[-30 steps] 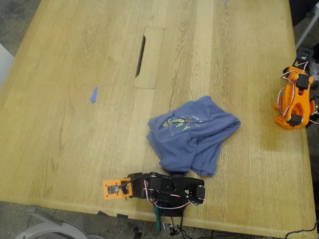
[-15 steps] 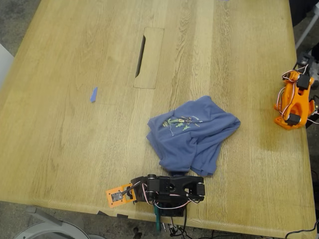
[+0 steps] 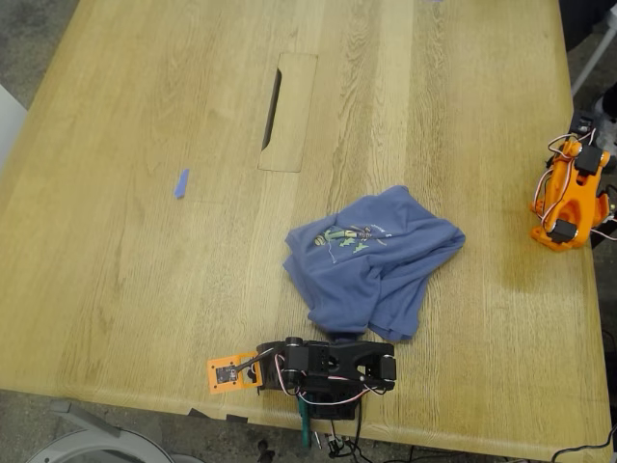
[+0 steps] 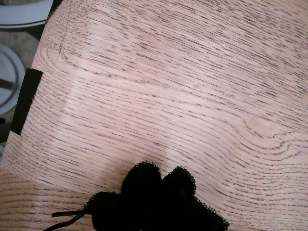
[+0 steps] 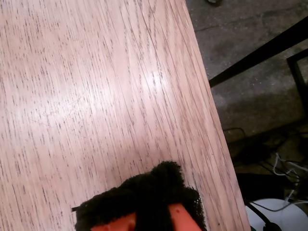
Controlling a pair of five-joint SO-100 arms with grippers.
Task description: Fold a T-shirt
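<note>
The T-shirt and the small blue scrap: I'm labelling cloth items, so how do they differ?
The T-shirt is far larger than the blue scrap. The T-shirt lies crumpled in folds; the scrap lies flat as a thin strip. The T-shirt carries a green-and-yellow print; the scrap looks plain. Both are blue and rest on the wooden table, well apart.

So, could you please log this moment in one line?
T-shirt: crumpled | my first claw: empty, over table | my second claw: empty, over table

One T-shirt (image 3: pixel 371 260) (crumpled), one blue scrap (image 3: pixel 181 183), two arms.
</note>
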